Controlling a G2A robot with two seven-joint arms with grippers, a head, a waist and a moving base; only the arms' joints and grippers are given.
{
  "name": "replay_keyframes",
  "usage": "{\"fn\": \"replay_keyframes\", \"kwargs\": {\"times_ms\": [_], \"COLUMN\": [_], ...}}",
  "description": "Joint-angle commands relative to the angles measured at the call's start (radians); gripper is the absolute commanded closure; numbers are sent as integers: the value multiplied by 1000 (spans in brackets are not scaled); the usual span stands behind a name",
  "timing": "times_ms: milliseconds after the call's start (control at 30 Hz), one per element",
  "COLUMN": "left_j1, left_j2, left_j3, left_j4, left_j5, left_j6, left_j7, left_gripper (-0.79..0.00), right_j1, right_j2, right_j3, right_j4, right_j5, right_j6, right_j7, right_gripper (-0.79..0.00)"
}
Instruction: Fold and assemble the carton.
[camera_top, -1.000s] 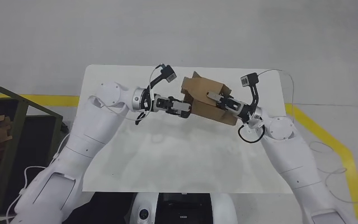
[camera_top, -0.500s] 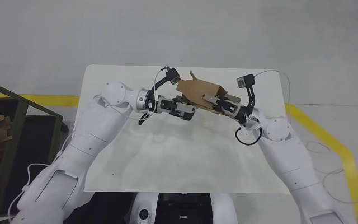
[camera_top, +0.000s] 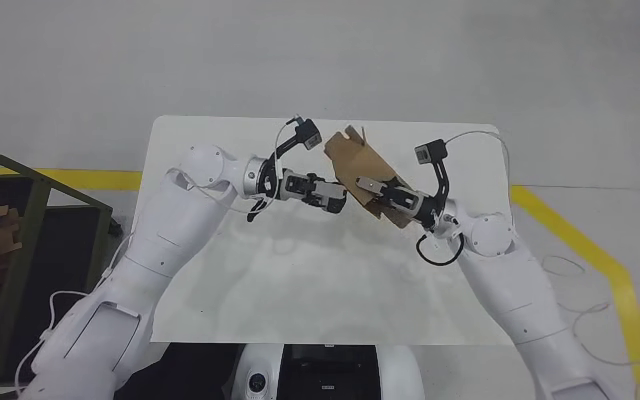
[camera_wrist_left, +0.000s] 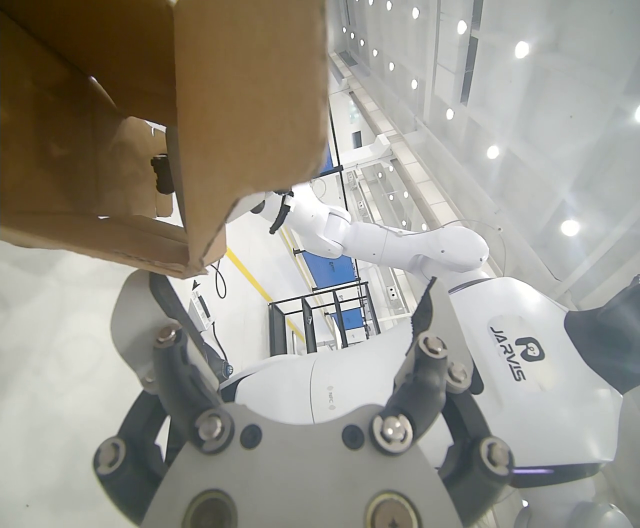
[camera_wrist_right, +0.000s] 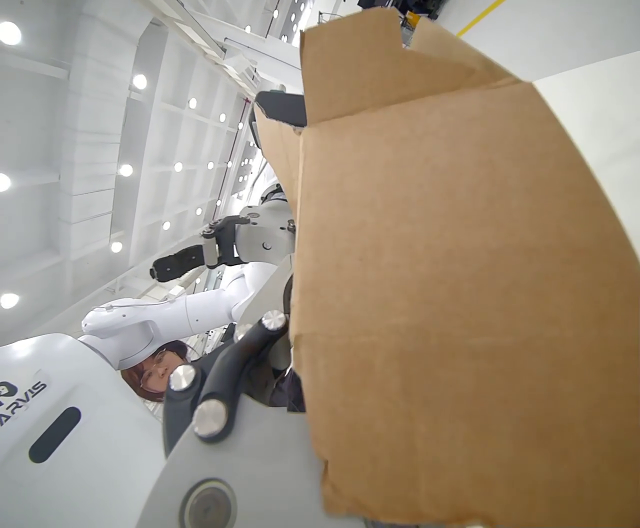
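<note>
One carton of plain brown cardboard is at hand, held over the far half of the white table, between the two arms. Seen from above, it sits tilted. Its long axis runs on a diagonal: one end points to the far edge of the table and toward the left, and the other points back toward the right arm. At the far end, loose flaps stand up unfolded. The left wrist camera looks through an open side into the hollow inside, where the walls are bare.

Two grippers work at it, one on each side. The right gripper is clamped on a panel at the carton's nearer end, with one finger lying over the outer face. The left gripper sits just beside the carton's left edge. Its two fingers are spread wide with nothing between them, and a cardboard corner hangs close to one fingertip. Whether the two touch cannot be told.
</note>
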Motion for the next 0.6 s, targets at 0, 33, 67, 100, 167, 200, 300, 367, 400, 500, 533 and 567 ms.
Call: {"fn": "replay_keyframes", "kwargs": {"times_ms": [0, 33, 67, 100, 167, 200, 300, 367, 400, 500, 533, 567], "left_j1": [3, 3, 3, 4, 4, 4, 7, 12, 15, 30, 36, 43], "left_j2": [0, 0, 0, 0, 0, 0, 4, 9, 11, 20, 23, 27], "left_j3": [0, -1, -1, -2, -3, -6, -26, -48, -60, -96, -108, -124], "left_j4": [-2, -3, -3, -4, -3, -2, 9, 16, 19, 18, 17, 18], "left_j5": [0, 0, 0, -1, -3, -6, -10, -15, -17, -22, -21, -20], "left_j6": [3, 4, 5, 5, 6, 5, 0, -5, -6, -12, -14, -18], "left_j7": [-1, -1, -1, -2, -4, -5, -4, -2, -2, 4, 7, 17], "left_gripper": [-785, -785, -785, -785, -785, -785, -785, -785, -785, -785, -785, -785], "right_j1": [2, 3, 3, 4, 6, 8, 16, 21, 23, 29, 30, 31], "right_j2": [-1, -1, -2, -2, -3, -2, 0, 3, 5, 9, 10, 11], "right_j3": [-1, -1, -3, -3, -2, 1, 11, 19, 23, 33, 35, 38], "right_j4": [-1, -1, -2, -1, 3, 7, 17, 23, 25, 38, 43, 50], "right_j5": [1, 1, 2, 3, 7, 9, 10, 16, 20, 40, 48, 56], "right_j6": [-1, -2, -3, -3, -7, -9, -11, -10, -10, -6, -4, 1], "right_j7": [3, 5, 6, 8, 13, 16, 48, 77, 92, 140, 159, 176], "right_gripper": [0, 0, 0, 0, 0, 0, 0, 0, 0, 0, 0, 0]}}
